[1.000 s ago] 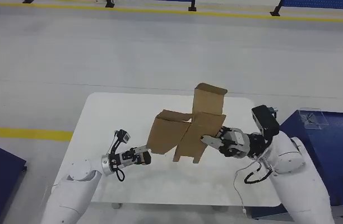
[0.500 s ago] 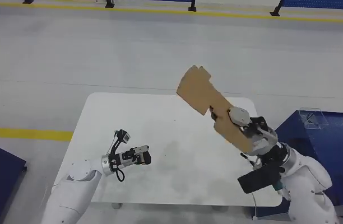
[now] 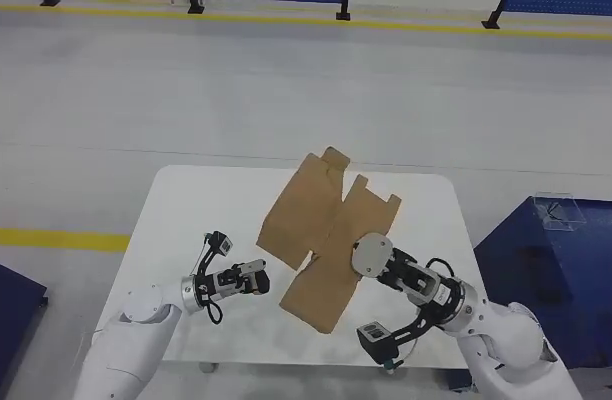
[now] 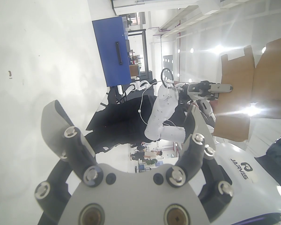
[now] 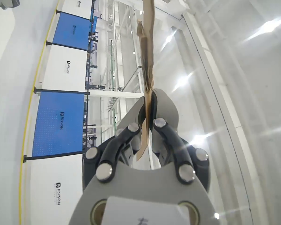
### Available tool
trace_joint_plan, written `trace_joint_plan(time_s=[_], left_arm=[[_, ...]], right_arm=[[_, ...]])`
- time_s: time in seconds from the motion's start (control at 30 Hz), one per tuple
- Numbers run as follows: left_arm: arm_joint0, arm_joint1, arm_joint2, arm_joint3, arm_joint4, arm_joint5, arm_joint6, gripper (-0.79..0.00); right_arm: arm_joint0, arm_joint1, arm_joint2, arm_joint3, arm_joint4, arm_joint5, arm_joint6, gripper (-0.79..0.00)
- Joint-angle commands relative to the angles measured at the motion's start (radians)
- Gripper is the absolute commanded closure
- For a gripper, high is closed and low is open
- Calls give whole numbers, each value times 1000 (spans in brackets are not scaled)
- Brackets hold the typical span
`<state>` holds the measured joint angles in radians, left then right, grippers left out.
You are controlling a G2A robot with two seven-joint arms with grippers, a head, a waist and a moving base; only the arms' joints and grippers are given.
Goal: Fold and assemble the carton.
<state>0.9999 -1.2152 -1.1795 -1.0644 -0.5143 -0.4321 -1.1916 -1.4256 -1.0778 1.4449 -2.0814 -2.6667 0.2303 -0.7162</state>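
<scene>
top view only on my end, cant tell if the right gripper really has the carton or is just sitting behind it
Observer: It has it. In the right wrist view the right gripper is shut on the carton, whose edge runs in between its fingers.
Operator: ok and the left one, open or shut
Observer: Open. The left wrist view shows the left gripper with its fingers spread and nothing between them.
Operator: is it touching the cardboard at all
Observer: No. From that wrist the carton sits well beyond the fingers, apart from them.
</scene>
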Motion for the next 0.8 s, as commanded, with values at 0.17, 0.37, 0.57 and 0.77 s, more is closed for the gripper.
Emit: trace_joint_plan(time_s=[0.17, 0.37, 0.57, 0.77], left_arm=[[0, 0, 0, 0, 0, 0, 0, -785], [0, 0, 0, 0, 0, 0, 0, -785], [0, 0, 0, 0, 0, 0, 0, -785], [0, 0, 0, 0, 0, 0, 0, -785]], right_arm=[[57, 2, 36, 6, 503, -373, -47, 0], [54, 7, 58, 15, 872, -743, -18, 0], [83, 11, 24, 85, 1364, -1128, 216, 0], [134, 31, -140, 167, 1916, -1243, 546, 0]])
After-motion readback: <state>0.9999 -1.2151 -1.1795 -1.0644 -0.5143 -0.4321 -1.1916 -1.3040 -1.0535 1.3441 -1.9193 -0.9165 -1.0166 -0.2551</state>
